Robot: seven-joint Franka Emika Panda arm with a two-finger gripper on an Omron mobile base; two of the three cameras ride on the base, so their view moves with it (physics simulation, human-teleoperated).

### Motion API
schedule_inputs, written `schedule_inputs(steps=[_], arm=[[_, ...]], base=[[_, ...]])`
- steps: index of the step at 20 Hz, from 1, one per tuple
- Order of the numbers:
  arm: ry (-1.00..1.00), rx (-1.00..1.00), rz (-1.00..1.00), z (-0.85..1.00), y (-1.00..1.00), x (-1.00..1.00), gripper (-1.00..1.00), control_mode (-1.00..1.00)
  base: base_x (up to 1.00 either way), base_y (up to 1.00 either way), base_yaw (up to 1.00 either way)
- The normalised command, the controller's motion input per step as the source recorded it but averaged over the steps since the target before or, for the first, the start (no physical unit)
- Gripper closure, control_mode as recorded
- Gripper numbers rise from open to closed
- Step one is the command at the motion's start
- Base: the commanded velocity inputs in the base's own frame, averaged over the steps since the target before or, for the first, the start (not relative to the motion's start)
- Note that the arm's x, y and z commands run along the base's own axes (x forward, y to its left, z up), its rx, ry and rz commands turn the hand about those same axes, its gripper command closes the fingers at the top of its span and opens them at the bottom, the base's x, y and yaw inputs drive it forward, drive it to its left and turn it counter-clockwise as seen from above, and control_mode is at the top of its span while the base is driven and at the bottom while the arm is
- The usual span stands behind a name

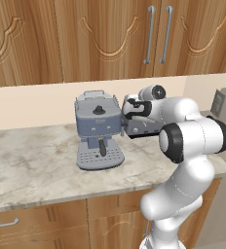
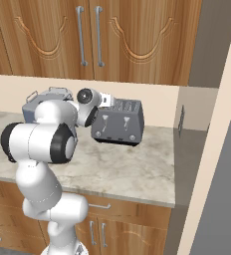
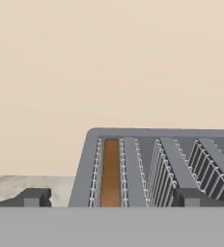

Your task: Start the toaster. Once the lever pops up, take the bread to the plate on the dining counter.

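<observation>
Toaster (image 2: 118,122) sits on the marble worktop (image 2: 132,169) against the beige wall, just right of the blue-grey espresso machine (image 1: 98,130), under the wooden wall cabinets (image 2: 112,35). In the right base view its grey front faces the camera with two levers and small dark knobs; both levers are up. The slots on top are open to the hand view, where the toaster (image 3: 152,164) shows its wire racks. Bread (image 3: 111,172) stands on edge in the leftmost slot of that view, a brown strip between the racks, sunk below the rim. The other slots in sight hold only their racks. Gripper (image 3: 110,198) hovers above the near end of the toaster, its two dark fingertips (image 3: 34,198) set wide apart: one out over the worktop beside the toaster's side, the other over the middle slots, with the bread slot between them. Nothing is held. In the left base view the arm reaches across from the lower right, and the hand (image 1: 137,109) lies near the espresso machine's right side, covering most of the toaster (image 1: 144,129).
</observation>
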Motion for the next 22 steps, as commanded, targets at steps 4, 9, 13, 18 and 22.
schedule_inputs(steps=[4, 9, 13, 18, 22], arm=[[0.00, 0.00, 0.00, 0.00, 0.00, 0.00, -1.00, -1.00], [0.00, 0.00, 0.00, 0.00, 0.00, 0.00, -1.00, -1.00], [0.00, 0.00, 0.00, 0.00, 0.00, 0.00, -1.00, -1.00], [0.00, 0.00, 0.00, 0.00, 0.00, 0.00, -1.00, -1.00], [0.00, 0.00, 0.00, 0.00, 0.00, 0.00, -1.00, -1.00]], base=[[0.00, 0.00, 0.00], [0.00, 0.00, 0.00], [0.00, 0.00, 0.00], [0.00, 0.00, 0.00], [0.00, 0.00, 0.00]])
